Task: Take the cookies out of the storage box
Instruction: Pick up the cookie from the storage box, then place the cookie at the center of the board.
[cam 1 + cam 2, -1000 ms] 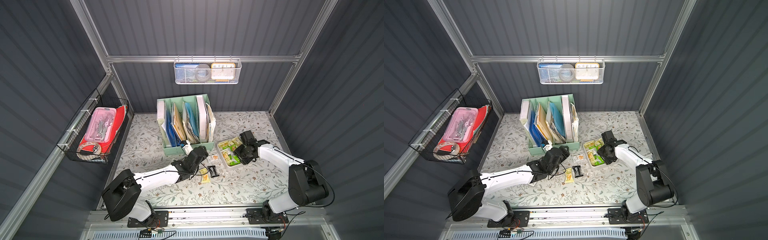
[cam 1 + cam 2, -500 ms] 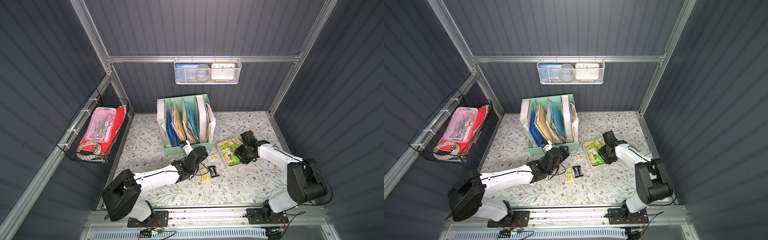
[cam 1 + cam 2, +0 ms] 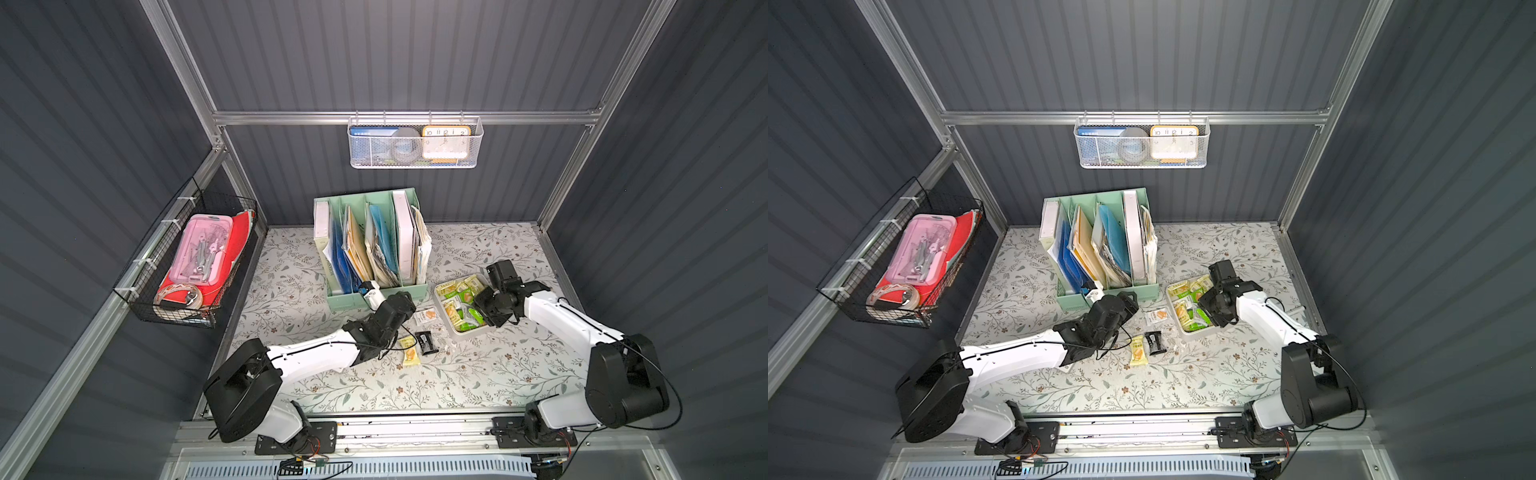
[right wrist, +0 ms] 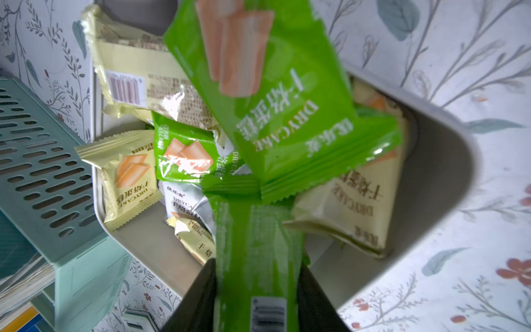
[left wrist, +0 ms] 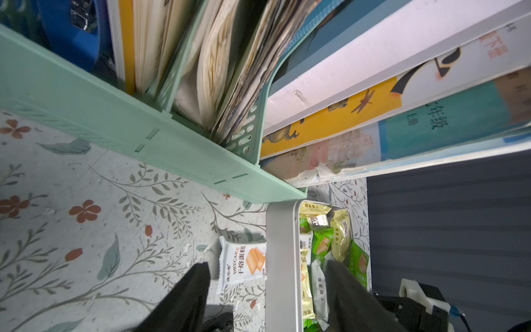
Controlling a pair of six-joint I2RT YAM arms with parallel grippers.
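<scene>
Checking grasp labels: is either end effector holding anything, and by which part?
The right end effector grips a green packet by its barcode end. The left end effector is open and holds nothing.

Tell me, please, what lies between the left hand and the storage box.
One white cookie packet lies between the left hand and the wall of the storage box; both top views and the left wrist view show it.

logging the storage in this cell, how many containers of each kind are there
black wire wall basket: 1
white metal mesh rail basket: 1
mint green plastic file organiser: 1
shallow white-grey plastic tray: 1
total: 4
</scene>
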